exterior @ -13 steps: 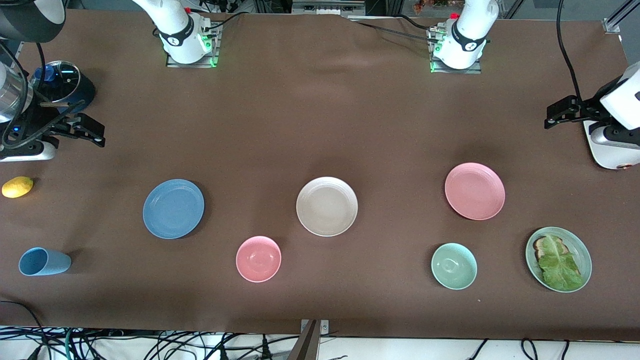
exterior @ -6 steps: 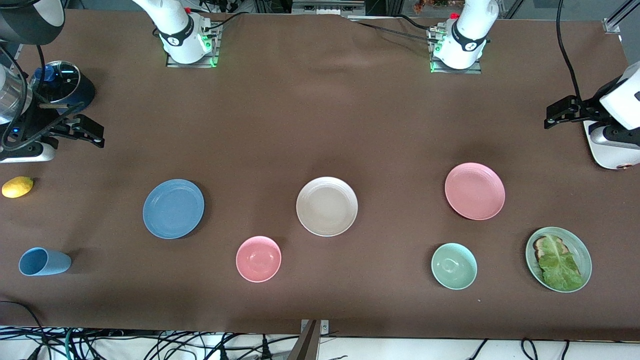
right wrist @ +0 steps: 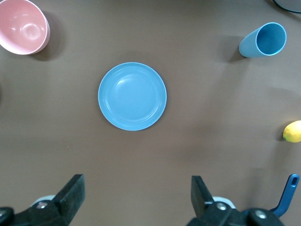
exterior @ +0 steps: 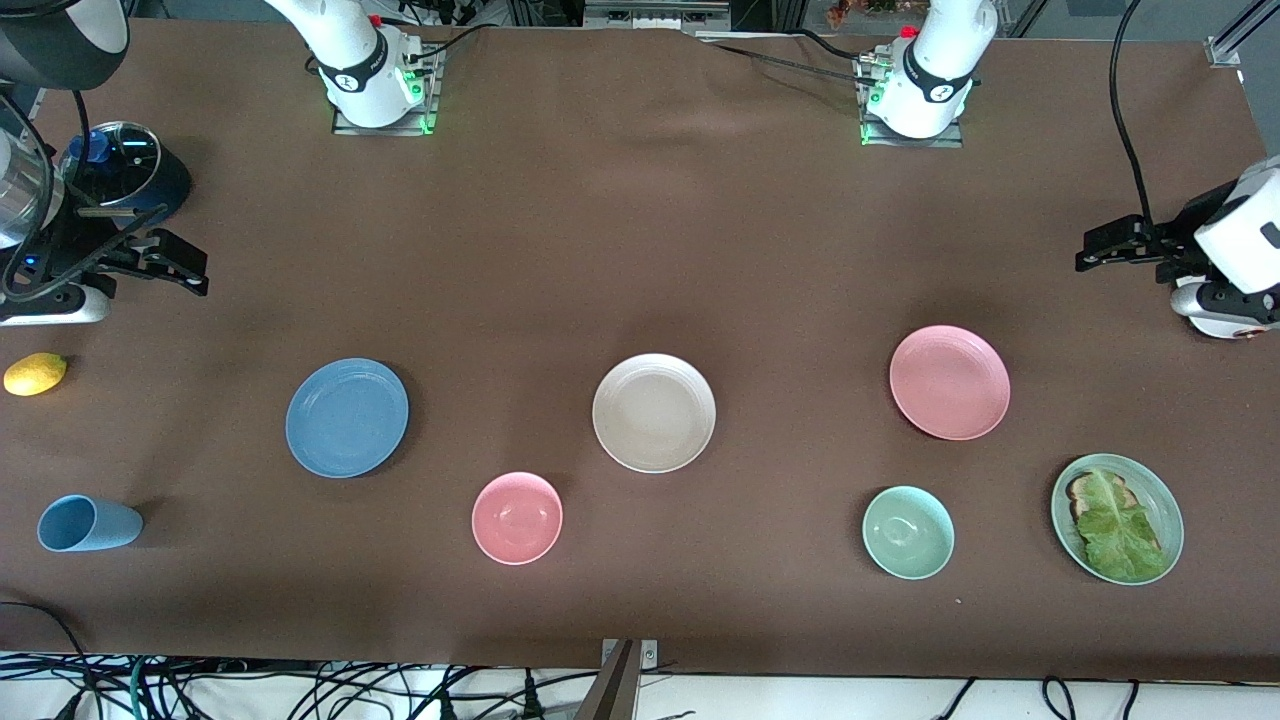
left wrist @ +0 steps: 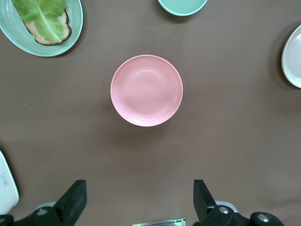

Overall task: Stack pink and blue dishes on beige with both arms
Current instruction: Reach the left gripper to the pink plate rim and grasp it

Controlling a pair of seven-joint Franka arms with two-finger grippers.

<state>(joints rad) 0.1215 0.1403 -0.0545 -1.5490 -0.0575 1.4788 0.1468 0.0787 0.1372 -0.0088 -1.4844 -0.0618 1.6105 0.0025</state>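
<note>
Ring-rimmed beige plate (exterior: 654, 412) mid-table, blue plate (exterior: 347, 417) toward right arm's end, pink plate (exterior: 949, 382) toward left arm's, unstacked, left gripper (left wrist: 137, 203) and right gripper (right wrist: 136, 200) raised, spread wide, empty.

White arms (exterior: 350, 50); dark joint caps; black cables

Pastel pink plate (exterior: 949, 382), dusty blue plate (exterior: 347, 417) and cream-beige plate (exterior: 654, 412), all faintly ringed, on brown cloth (exterior: 640, 250).

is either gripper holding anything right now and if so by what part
Nothing is held. The left gripper hangs open above the table near the pink plate; the right gripper hangs open near the blue plate.
</note>
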